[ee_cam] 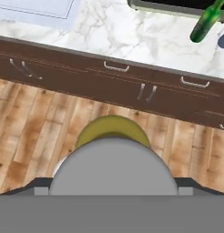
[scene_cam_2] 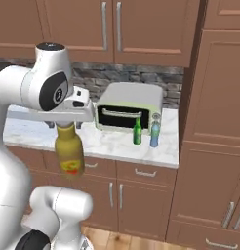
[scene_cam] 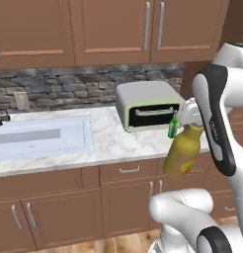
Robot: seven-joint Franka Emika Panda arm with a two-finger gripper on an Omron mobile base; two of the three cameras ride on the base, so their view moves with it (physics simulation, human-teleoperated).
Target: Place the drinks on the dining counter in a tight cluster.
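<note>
Right base view, mustard-amber bottle (scene_cam_2: 69, 152) upright, cap up

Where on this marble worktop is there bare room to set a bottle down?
Bare marble worktop lies between the white sink and the grey toaster oven. It is crowded in front of the oven's right end, where the slim green bottle and small pale-blue bottle stand.

The white arm rises from its base, bends at a dark-jointed elbow and reaches forward at about chest height, the forearm lying roughly level. The hand (scene_cam_2: 67, 125) points straight down, its wrist just above, and its jaws stand wide, clamped on the grey cap of the mustard-amber bottle (scene_cam_2: 69, 150), which hangs upright beneath it, clear of the worktop (scene_cam_2: 117, 144) and out in front of its edge. In the left base view the hand (scene_cam: 191, 121) sits beside the upper arm's dark joint.
</note>
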